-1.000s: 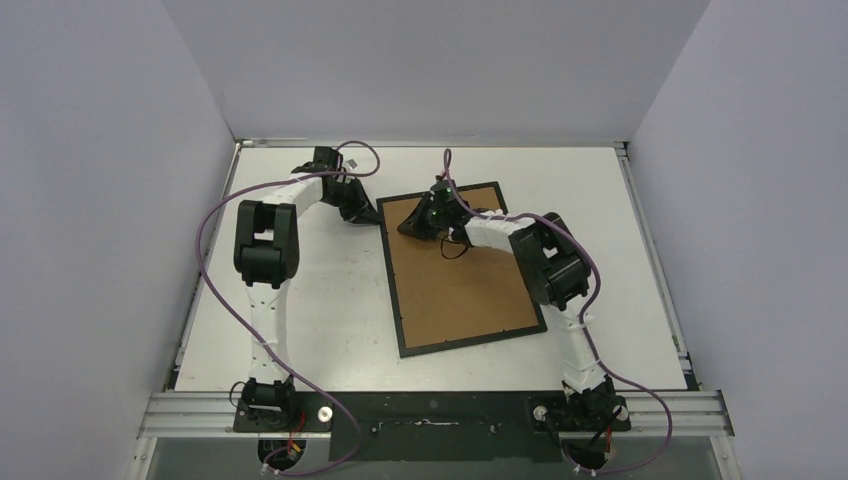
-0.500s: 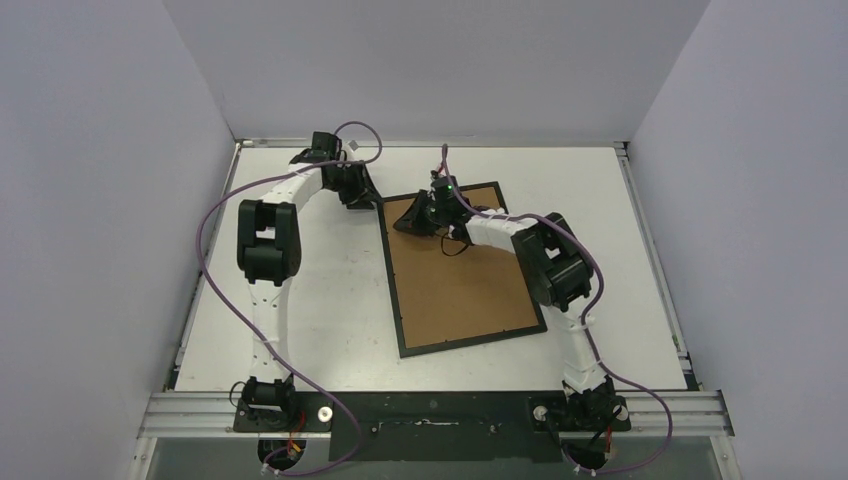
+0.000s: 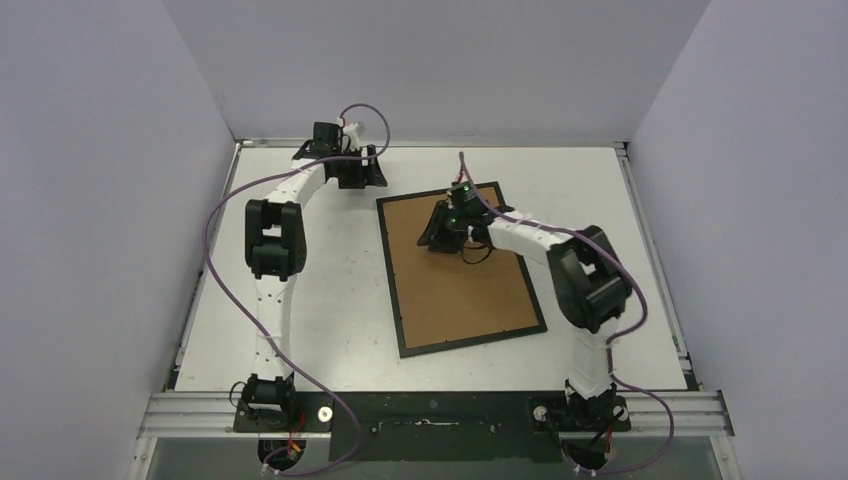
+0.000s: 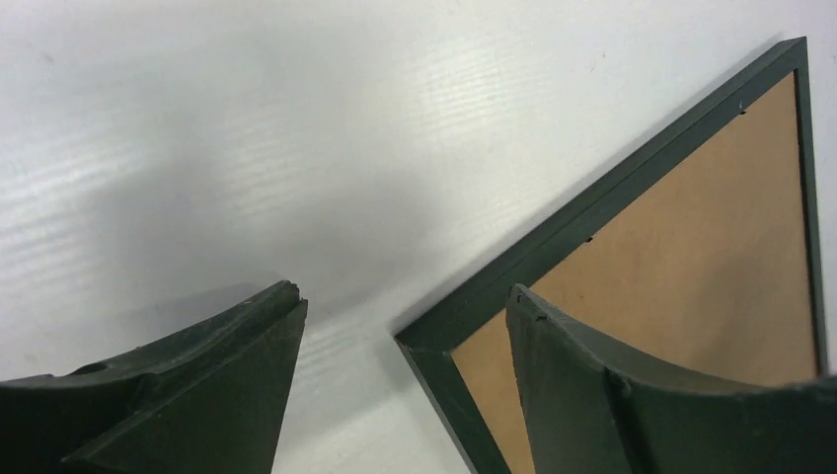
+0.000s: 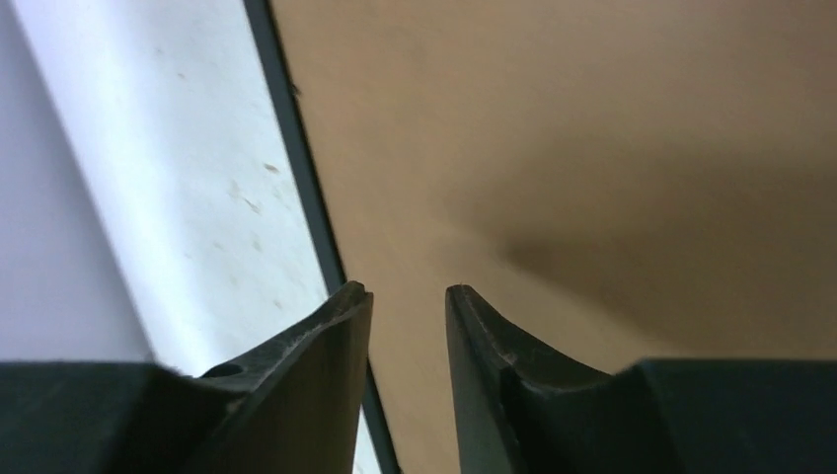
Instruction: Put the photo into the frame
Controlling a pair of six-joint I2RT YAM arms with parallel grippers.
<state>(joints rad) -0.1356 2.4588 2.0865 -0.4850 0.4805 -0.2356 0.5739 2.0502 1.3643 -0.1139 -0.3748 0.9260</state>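
Note:
The thin black frame point(image 3: 390, 270) lies face down on the white table, its brown cardboard backing point(image 3: 455, 290) up. The photo is hidden. My left gripper point(image 3: 372, 172) hovers open just beyond the frame's far left corner, holding nothing. In the left wrist view that corner of the frame point(image 4: 612, 193) sits between and under the left gripper point(image 4: 405, 296). My right gripper point(image 3: 432, 235) hangs over the far part of the backing, jaws a little apart and empty. In the right wrist view the right gripper point(image 5: 407, 291) is above the backing point(image 5: 553, 128), beside the frame's rail point(image 5: 296, 148).
Bare white table point(image 3: 320, 300) spreads left of the frame and on its right point(image 3: 610, 200). Grey walls close in on three sides. A metal rail point(image 3: 440, 410) with both arm bases runs along the near edge.
My left gripper has pulled back from the frame's far left corner and opened wide. The right gripper has shifted a little right over the backing, and its jaws have parted slightly.

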